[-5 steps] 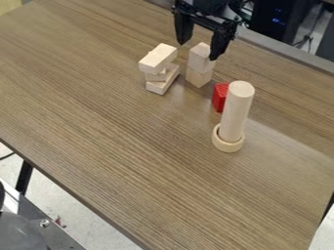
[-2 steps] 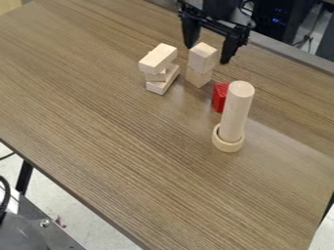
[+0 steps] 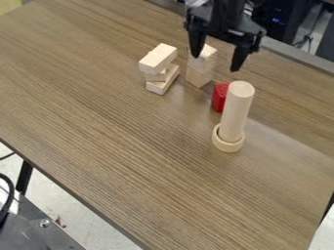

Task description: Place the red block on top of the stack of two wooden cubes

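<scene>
The black claw (image 3: 215,63) is held open, empty, near two stacked pale wooden blocks (image 3: 198,76) on the brown wood-grain table (image 3: 124,136). Likely light, rigid but easily toppled, they are best gripped by opposite sides.

My gripper (image 3: 215,63): all black, 2 wedge-shaped fingers (image 3: 196,41) tapering to narrow tips, angular crosspiece (image 3: 228,33) bridging them. My arm (image 3: 225,13): black too, chunky.

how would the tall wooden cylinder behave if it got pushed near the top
The cylinder would probably tip, being tall and narrow, though the low ring around its foot may steady it slightly. Its round side suggests it could roll once down.
</scene>
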{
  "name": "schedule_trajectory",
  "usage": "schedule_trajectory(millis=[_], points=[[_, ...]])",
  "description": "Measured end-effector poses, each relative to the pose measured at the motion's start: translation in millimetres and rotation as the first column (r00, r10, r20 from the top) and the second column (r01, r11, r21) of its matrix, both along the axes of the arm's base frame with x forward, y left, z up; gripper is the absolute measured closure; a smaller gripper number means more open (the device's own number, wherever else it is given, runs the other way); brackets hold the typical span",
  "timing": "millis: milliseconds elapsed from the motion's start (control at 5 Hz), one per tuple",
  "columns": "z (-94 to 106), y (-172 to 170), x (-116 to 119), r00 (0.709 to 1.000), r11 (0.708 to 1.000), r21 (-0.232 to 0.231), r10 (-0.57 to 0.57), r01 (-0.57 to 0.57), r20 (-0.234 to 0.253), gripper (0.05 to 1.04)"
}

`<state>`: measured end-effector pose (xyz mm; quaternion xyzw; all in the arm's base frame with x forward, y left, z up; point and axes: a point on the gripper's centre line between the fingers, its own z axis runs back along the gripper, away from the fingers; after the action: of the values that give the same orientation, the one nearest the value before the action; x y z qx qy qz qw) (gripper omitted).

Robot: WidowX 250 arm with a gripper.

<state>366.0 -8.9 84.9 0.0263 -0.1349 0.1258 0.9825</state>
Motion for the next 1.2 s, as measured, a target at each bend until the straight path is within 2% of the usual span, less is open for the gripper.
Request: schedule_trajectory(millis=[200,400,600,800,1000,1200], points=[[-4.6,-7,2,0.988,0.988,-0.041,0.148,-0.146,0.050,0.084],[-4.3,-13,4,0.967,0.967,-0.090,0.245,-0.238,0.068,0.084],[-10.5,-17,5,0.959,0.956,-0.115,0.277,-0.269,0.055,0.084],[-22.3,-18,5,0.958,0.953,-0.113,0.284,-0.280,0.028,0.084],[-42.4,-21,4,0.961,0.954,-0.113,0.277,-0.278,-0.023,0.084],[-55.5,-22,6,0.961,0.955,-0.108,0.272,-0.275,-0.049,0.117]])
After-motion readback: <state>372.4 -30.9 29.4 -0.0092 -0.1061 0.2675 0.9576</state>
